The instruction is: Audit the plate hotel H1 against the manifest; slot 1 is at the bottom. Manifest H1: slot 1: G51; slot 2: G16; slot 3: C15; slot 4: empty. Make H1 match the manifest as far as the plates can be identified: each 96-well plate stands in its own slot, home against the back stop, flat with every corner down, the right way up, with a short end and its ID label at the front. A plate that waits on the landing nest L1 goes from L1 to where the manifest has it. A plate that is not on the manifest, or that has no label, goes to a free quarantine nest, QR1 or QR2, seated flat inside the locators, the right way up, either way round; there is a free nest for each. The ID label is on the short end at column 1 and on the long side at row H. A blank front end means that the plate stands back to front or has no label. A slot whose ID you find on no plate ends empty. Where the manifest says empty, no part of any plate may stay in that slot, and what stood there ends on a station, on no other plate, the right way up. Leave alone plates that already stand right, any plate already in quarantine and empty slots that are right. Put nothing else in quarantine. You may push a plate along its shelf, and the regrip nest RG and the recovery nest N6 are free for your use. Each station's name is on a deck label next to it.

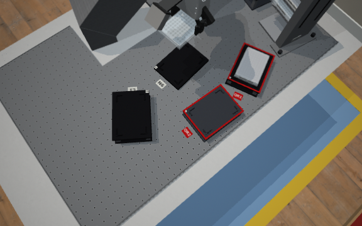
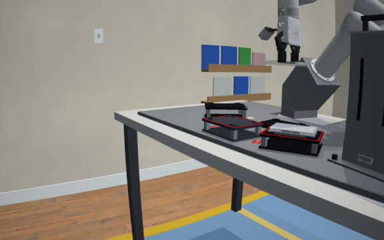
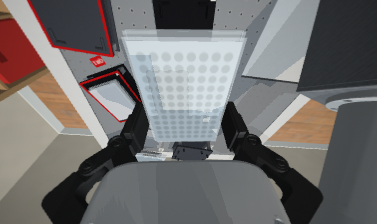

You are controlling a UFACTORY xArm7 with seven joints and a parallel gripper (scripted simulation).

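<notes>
My gripper is shut on a clear 96-well plate by its long sides. It holds the plate level, high above the deck, over the far edge of the black recovery nest N6. The wells face up toward the wrist camera. I cannot make out an ID label on this plate. Quarantine nest QR1 holds a pale plate. Quarantine nest QR2 is bare. The hotel H1 stands at the right; its slots are hidden.
A black nest with an unreadable white deck label stands left of N6. The arm's grey base block is at the back. The deck's front edge borders a blue and yellow floor mat.
</notes>
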